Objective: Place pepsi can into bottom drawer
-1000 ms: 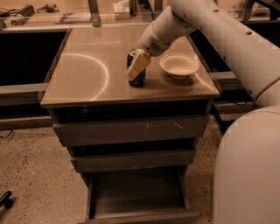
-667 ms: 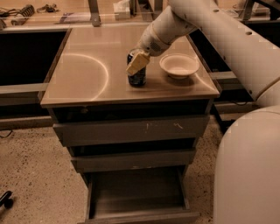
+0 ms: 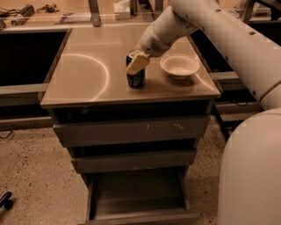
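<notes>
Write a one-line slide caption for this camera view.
End effector at the pepsi can on the cabinet top, beside a bowl; bottom drawer open.

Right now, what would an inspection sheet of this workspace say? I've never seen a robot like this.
Surface: cabinet top, smooth, holding two items.
Job's things: pepsi can upright on the top, left of the bowl; bottom drawer pulled open, nothing seen inside.
Clutter: bowl, cream-white, apart from the can.
Hand: hand at the can's upper part, arm reaching in from the right.
Cables: black cable on the floor at left.
Surroundings: top drawer and middle drawer shut; speckled floor; small items on the bench behind.
</notes>
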Robot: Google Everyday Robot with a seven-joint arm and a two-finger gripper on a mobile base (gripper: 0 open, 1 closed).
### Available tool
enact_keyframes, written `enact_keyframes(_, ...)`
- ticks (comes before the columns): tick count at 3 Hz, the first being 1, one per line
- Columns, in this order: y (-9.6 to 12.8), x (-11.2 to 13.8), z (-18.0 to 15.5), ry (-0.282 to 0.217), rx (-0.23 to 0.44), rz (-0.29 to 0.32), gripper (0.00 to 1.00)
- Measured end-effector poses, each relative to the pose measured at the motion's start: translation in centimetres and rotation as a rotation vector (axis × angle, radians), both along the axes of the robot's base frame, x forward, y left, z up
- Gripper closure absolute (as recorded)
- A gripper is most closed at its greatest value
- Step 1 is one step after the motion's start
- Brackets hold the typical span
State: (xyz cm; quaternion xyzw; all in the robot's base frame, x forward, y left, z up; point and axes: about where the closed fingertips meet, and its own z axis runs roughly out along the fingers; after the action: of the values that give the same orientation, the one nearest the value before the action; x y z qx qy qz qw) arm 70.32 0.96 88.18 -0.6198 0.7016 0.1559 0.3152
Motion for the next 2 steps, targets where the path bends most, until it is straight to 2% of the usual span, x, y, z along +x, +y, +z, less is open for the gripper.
enact_keyframes(1,-0.1,-3.7,0.9,-0.002,0.020,0.062,1.00)
enact_keyframes(2,-0.7,-9.3,1.9,-0.004,0.044,0.128,1.00)
